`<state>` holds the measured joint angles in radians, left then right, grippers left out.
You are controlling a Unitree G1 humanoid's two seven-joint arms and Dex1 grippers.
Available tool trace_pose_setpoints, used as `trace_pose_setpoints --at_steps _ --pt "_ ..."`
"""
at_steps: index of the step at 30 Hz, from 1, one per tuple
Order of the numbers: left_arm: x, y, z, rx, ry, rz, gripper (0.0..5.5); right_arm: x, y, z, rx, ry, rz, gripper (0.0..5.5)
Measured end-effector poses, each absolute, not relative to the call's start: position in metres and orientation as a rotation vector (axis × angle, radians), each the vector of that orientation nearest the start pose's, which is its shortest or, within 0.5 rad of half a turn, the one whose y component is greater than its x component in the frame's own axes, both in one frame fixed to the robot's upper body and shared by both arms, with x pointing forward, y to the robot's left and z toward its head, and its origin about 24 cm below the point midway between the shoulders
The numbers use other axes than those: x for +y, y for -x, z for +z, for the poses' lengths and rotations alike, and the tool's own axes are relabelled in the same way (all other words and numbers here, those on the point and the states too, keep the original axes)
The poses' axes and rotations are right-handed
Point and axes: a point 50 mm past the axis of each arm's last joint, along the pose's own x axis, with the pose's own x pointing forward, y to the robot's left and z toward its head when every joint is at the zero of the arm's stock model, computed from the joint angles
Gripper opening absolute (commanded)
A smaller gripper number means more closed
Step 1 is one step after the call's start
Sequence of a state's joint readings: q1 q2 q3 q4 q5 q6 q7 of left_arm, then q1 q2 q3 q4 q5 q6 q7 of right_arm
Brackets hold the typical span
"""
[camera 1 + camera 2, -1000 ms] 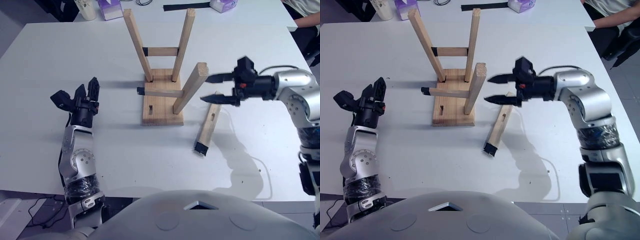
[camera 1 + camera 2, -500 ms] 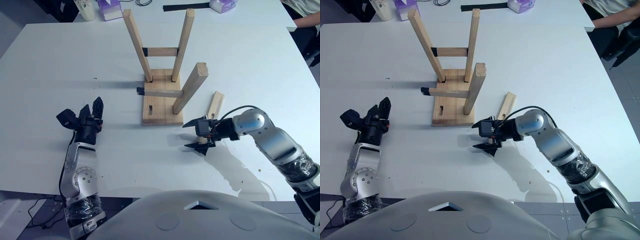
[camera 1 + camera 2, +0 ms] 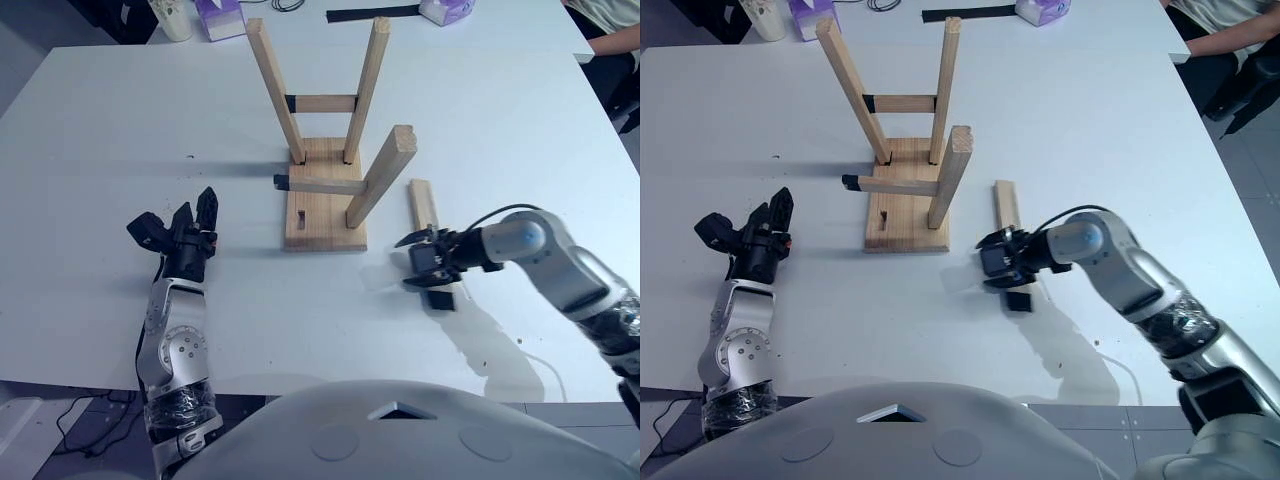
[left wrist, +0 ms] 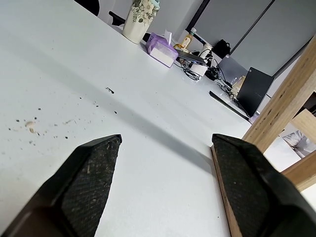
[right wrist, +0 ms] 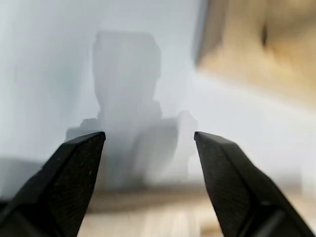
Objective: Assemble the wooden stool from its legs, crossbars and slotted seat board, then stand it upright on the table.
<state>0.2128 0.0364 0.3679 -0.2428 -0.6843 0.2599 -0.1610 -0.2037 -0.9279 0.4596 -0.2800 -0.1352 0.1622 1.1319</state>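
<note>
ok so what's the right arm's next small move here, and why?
Probably lower the open right gripper onto the loose leg and close. That leg lies flat beside the seat board, which carries three standing legs and one empty slot; the gripper holds nothing.

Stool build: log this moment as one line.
seat board: three legs standing in it | fourth leg: lying flat, right of board | right gripper: jaws open at its near end | left gripper: jaws open, left of board

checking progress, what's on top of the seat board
Three legs stand on the seat board, two joined by a crossbar; a second crossbar juts from the near leg. One slot shows empty; legs hide any others.
</note>
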Motion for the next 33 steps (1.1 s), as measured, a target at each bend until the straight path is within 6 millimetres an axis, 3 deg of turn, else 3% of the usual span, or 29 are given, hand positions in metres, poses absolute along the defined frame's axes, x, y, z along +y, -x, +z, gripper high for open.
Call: trace_pose_setpoints --at_steps 5,10,13,17,22,25,33 --pt "0.232 -0.195 0.039 -0.002 0.604 0.173 3.42 -0.184 -0.228 0.092 0.455 0.948 1.375 3.33" --pt "0.234 -0.195 0.039 -0.028 0.604 0.191 3.42 -0.199 -0.238 0.122 0.437 0.552 1.207 3.33" --pt "0.238 -0.191 0.038 -0.037 0.6 0.213 3.42 -0.214 -0.241 0.13 0.451 0.44 1.105 3.33" --pt "0.241 -0.181 0.031 -0.019 0.6 0.252 3.42 -0.236 -0.244 0.11 0.557 0.318 1.018 3.33" --pt "0.236 -0.196 0.03 -0.018 0.602 0.22 3.42 -0.242 -0.255 0.083 0.635 0.22 1.047 3.33" --pt "0.237 -0.204 0.035 -0.038 0.595 0.198 3.42 -0.249 -0.259 0.078 0.658 0.231 1.053 3.33" --pt "0.238 -0.201 0.03 -0.026 0.59 0.2 3.42 -0.275 -0.254 0.075 0.739 0.327 1.078 3.33"
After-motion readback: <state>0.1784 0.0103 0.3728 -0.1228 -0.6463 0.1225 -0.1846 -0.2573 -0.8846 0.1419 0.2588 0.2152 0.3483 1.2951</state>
